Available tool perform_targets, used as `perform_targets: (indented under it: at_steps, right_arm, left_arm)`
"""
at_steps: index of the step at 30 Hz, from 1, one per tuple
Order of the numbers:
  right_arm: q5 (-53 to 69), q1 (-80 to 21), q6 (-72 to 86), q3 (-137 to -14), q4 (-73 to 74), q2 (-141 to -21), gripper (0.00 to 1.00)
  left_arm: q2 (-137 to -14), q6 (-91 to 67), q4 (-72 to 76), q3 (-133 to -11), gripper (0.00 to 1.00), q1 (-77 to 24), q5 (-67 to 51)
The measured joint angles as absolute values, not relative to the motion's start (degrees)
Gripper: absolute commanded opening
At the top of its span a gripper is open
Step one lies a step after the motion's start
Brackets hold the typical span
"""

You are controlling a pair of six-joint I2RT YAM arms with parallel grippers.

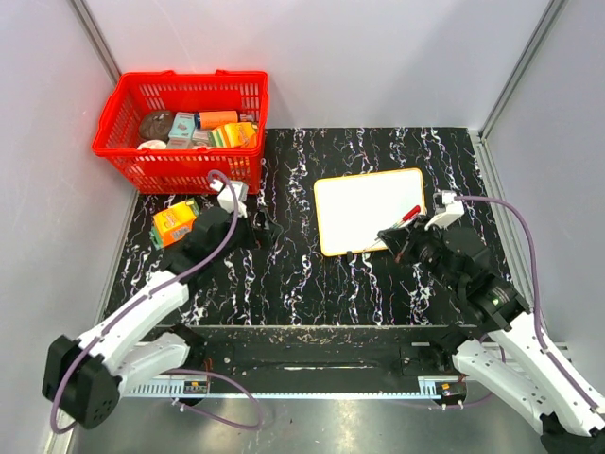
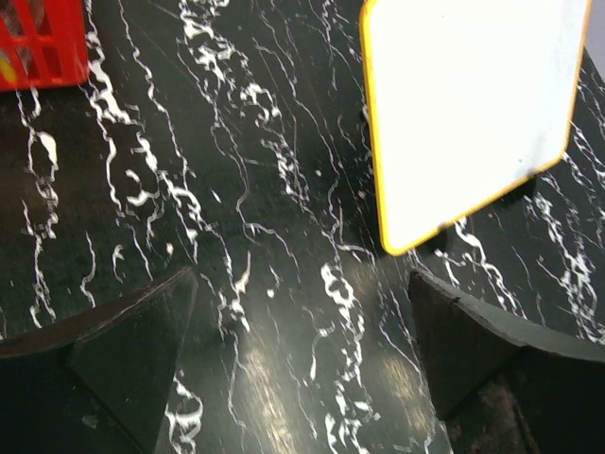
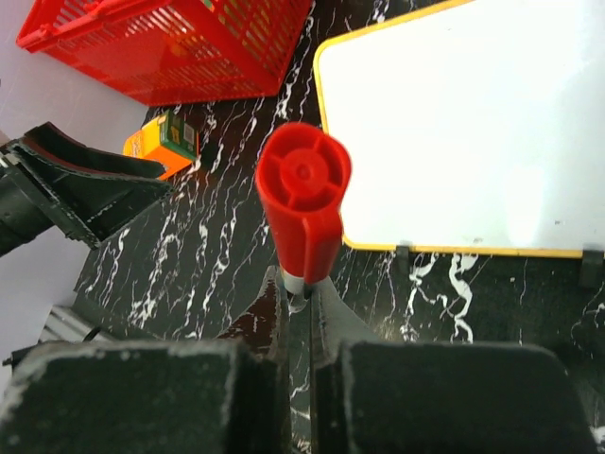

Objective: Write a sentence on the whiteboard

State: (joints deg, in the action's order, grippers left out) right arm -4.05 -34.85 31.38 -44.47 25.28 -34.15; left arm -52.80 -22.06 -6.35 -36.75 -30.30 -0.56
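Step in hand, as I judge it: get the pen onto the board and start the first stroke. No sentence shows yet; the whiteboard (image 1: pixel 369 210) reads blank in all three views. It lies flat on the table (image 1: pixel 284 284), right of centre, well apart from the red basket (image 1: pixel 180 163) and the orange box (image 1: pixel 173 223). Its long axis runs left to right in the top view, skewed a little so the right end sits farther from the bases. Small dark clips (image 3: pixel 404 257) sit along its near long edge. Your right gripper (image 3: pixel 307 293) is pinched tight on the marker (image 3: pixel 304 203), just off the board's near right corner. The marker's long axis runs near-left to far-right in the top view, with the round red end up and back toward the wrist camera. The writing end is hidden below the fingers, so I cannot tell whether it is bare or touching anything. Check that before pressing. To do this well, carry the tip to the board's upper left so two lines fit. Come down gently and keep the pen steeply upright. Write along the long axis and match the skew, not the table edge. The board looks light and loose, so hard pressure may slide it. Your left gripper (image 2: pixel 301 284) is spread wide, holding nothing, above bare table just left of the board's near left corner. Consider resting it on that corner to pin the board, clear of the writing area.
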Motion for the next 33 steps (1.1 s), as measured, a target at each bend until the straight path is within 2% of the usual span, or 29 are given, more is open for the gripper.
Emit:
perform_targets:
  at_steps: [9,17,24,31,33]
  right_arm:
    - [-6.5,-34.9,29.3,-43.8,14.7,-42.7,0.0]
    - [-6.5,-34.9,27.6,-43.1,10.6,-47.1,0.0]
    - [-5.9,-34.3,27.2,-43.1,6.1,-51.1,0.0]
    - [6.9,-21.7,30.7,-42.1,0.9,-55.1,0.0]
    - [9.7,-16.7,31.9,-41.8,-0.7,-55.3,0.0]
  left_arm:
    - [-70.5,-22.2,15.5,-37.9,0.99,-20.4,-14.2]
    - [-93.0,-30.7,38.6,-40.1,0.99,-19.4,-33.1]
    - [-103.4,-37.8,51.0,-44.2,0.99,-19.6,-41.5]
    - [-107.4,-37.1,51.6,-50.9,0.99,-22.7,-42.7]
    - [-108.4,-36.4,50.6,-52.1,0.95,-23.6,-42.7]
